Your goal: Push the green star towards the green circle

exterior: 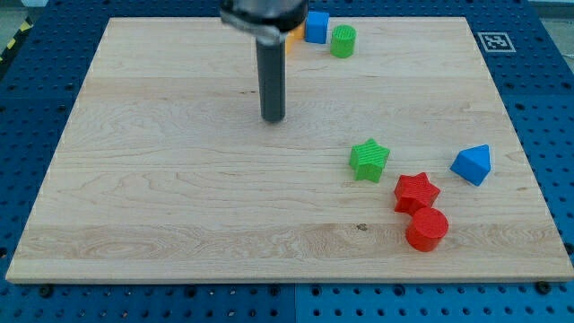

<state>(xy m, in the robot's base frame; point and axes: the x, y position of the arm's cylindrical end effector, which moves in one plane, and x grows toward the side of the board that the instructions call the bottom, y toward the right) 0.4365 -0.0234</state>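
The green star [369, 160] lies on the wooden board, right of centre. The green circle [343, 41], a short cylinder, stands near the view's top edge of the board. My tip [273, 118] rests on the board to the upper left of the green star, well apart from it, and below and left of the green circle.
A blue cube [316, 27] and an orange block [293, 36], partly hidden by the rod, sit left of the green circle. A red star [416, 191] and a red cylinder [427, 229] lie lower right of the green star. A blue block [473, 164] lies further right.
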